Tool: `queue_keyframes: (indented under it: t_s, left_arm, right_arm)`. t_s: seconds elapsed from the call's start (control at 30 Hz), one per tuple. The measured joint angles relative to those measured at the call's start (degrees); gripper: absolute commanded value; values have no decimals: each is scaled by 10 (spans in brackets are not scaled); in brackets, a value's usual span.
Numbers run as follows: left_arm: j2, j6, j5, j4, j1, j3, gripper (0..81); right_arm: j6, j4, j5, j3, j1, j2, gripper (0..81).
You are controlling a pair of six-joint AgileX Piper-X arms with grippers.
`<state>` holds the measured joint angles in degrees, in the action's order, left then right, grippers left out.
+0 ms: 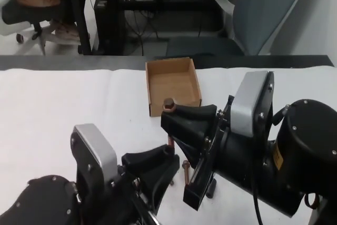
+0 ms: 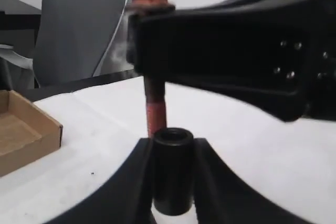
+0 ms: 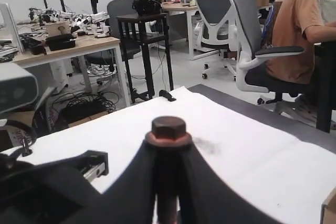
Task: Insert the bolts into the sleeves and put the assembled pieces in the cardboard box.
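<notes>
the left gripper (image 2: 173, 184) is pinched on a short black sleeve (image 2: 173, 171). the sleeve stands upright between the gripper's two fingers (image 2: 131, 182), with its open bore facing up. in the high view this gripper (image 1: 167, 155) sits low over the near part of the bench (image 1: 63, 104), which is covered in white.

straight above the left gripper's fingertips hangs a coppery bolt (image 2: 156, 108), upright with its head on top. its lower end reaches the sleeve's rim, a little off the middle of the bore. whether the tip has gone in cannot be told.

the right gripper (image 3: 169, 182) is clamped on the bolt's shank just under the flanged hex head (image 3: 169, 128). one finger presses on each side, and the head stands clear above the fingertips. in the high view the right gripper (image 1: 174, 115) lies higher than the left one, its tip directly over the left gripper's tip. the bolt's shank shows between the two.

below the right gripper, just beside the left gripper's fingers, a second bolt (image 1: 186, 171) lies loose on the white cover.

beyond both grippers' tips, farther from the arms, stands the cardboard box (image 1: 150, 96). it is open at the top with its brown floor showing, and it is apart from the held sleeve and bolt. past the far edge of the bench, behind the box, is a grey office chair (image 2: 79, 24).
</notes>
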<state>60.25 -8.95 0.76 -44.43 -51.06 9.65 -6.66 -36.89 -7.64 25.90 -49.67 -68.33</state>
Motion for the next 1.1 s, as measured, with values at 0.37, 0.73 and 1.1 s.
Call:
queue_keyframes:
  t_s: [0.37,0.73,1.1]
  left_arm:
    - [0,17,4,21,0,0,18]
    - [0,17,12,25,0,0,18]
    - [0,17,12,-3,0,0,18]
  right_arm:
    - [-15,-51,0,-2,0,-2,3]
    - [-43,-51,-22,-2,-1,-2,3]
    - [-42,-20,-25,-1,-1,-2,3]
